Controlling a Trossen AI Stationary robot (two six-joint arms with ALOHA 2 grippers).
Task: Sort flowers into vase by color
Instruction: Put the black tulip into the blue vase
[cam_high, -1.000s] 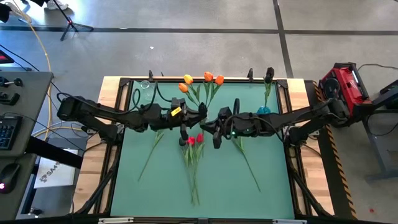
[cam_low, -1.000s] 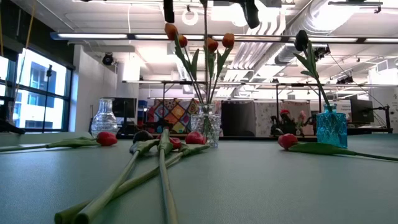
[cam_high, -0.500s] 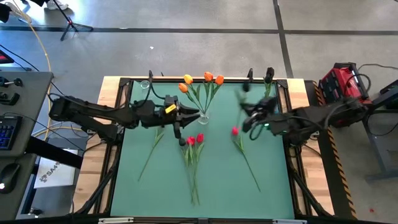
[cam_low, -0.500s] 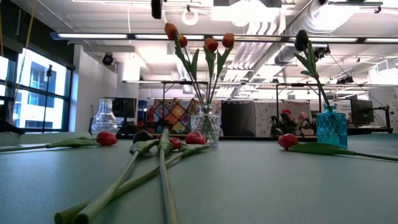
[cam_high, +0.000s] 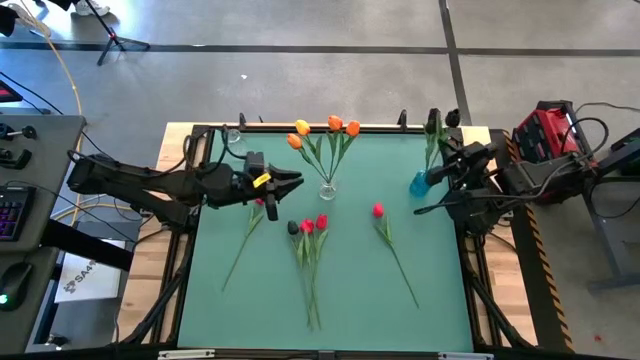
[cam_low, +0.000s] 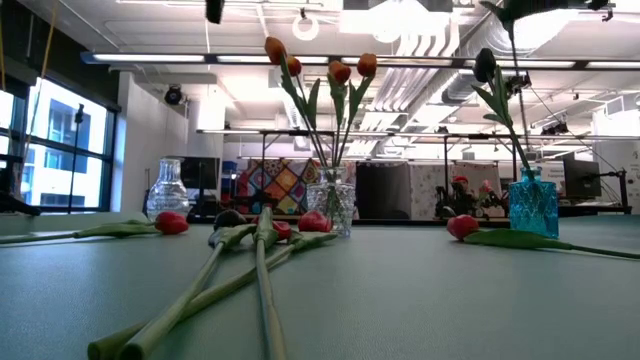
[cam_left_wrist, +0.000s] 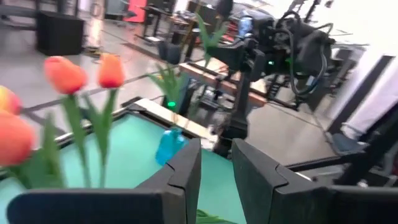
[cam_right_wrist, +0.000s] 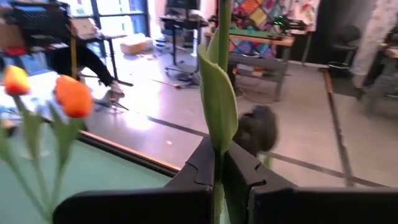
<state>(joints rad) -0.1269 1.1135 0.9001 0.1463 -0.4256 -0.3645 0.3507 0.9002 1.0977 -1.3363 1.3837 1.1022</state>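
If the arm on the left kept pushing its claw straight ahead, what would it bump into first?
Probably the clear vase with the orange tulips. From above, the left gripper, holding nothing, points across the table right at it. Height is hard to judge, so it might pass through the stems above the glass instead.

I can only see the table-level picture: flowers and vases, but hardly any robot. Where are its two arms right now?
Observer: Seen from above, the right tool is at the table's far right corner, next to the blue vase.
Operator: Is it holding anything?
Observer: Yes. Its wrist camera shows its fingers shut on a green flower stem.
Operator: And the left one?
Observer: The left tool is open and empty, just left of the clear vase holding the orange tulips.
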